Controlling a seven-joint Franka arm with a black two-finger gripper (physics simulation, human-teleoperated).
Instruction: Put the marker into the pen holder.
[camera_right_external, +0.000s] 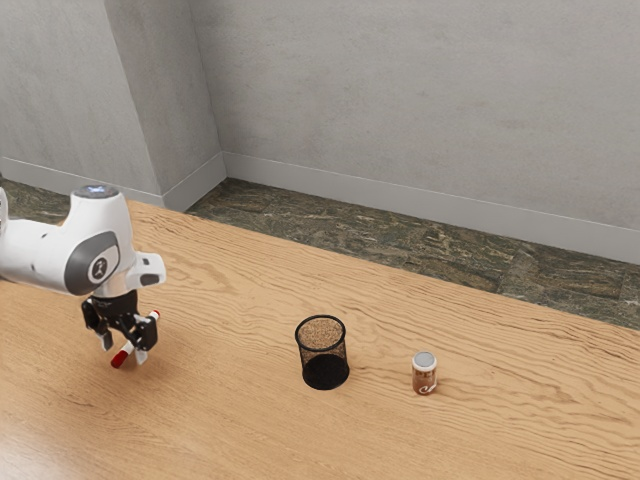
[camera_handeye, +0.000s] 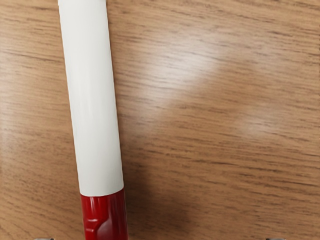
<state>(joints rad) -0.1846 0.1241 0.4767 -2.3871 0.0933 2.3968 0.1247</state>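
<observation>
In the exterior view, your white arm (camera_right_external: 42, 255) comes in from 9 o'clock, with its black two-finger gripper (camera_right_external: 124, 349) pointing down, low over the wooden table (camera_right_external: 230, 420). The jaws stand apart, gripping nothing, with the red-and-white marker (camera_right_external: 128, 349) between them. The marker lies on the table, its red cap (camera_right_external: 119, 359) toward 7 o'clock and its other red end toward 1 o'clock. Your wrist view shows the white barrel and glossy red cap close up against the wood grain.

The black mesh pen holder (camera_right_external: 323, 370) stands upright, well apart from the marker, at about 3 o'clock from it; the marker is outside it. Just past the holder, again near 3 o'clock, a small brown-labelled jar (camera_right_external: 424, 376) with a grey lid stands upright.
</observation>
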